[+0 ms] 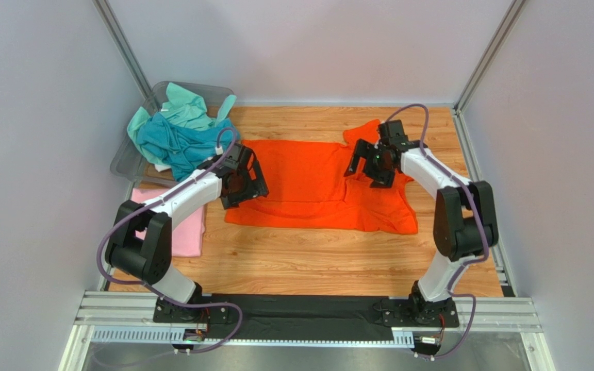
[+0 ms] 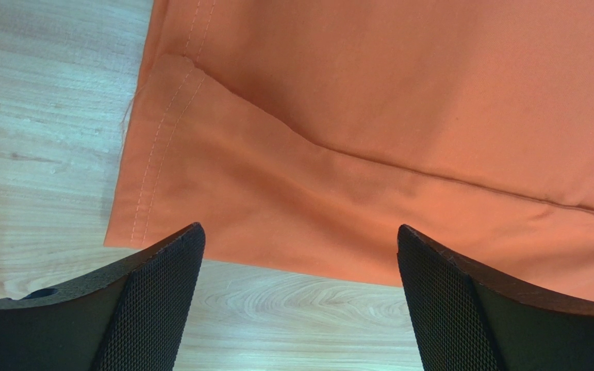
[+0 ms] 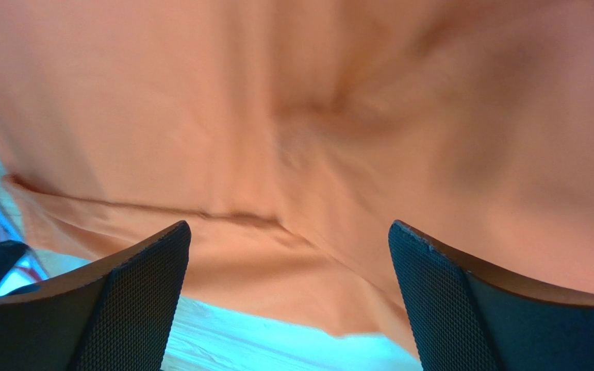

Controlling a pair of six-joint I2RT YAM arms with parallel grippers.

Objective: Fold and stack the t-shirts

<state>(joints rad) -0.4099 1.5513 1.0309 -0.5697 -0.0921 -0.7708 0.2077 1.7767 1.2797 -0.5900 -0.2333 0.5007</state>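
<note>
We log the orange t-shirt [image 1: 308, 189]: bright, plain, stitching in the same orange. The pink t-shirt [image 1: 189, 232] is pale; the teal t-shirt [image 1: 170, 143] and mint green t-shirt [image 1: 188, 104] are plain. The bin [image 1: 125, 163] is grey, see-through. The surface [image 1: 315, 259] shows light wood grain. The left end effector [image 2: 300, 239] and right end effector [image 3: 288, 232] are black, fine mesh pattern inside.

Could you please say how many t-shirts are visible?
4: orange t-shirt spread mid-table; pink t-shirt folded at left; teal t-shirt and mint t-shirt in the bin, maybe hiding more.

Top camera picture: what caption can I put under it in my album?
The left pincer and right pincer, both open, hang over an orange t-shirt spread on the wooden table.
</note>
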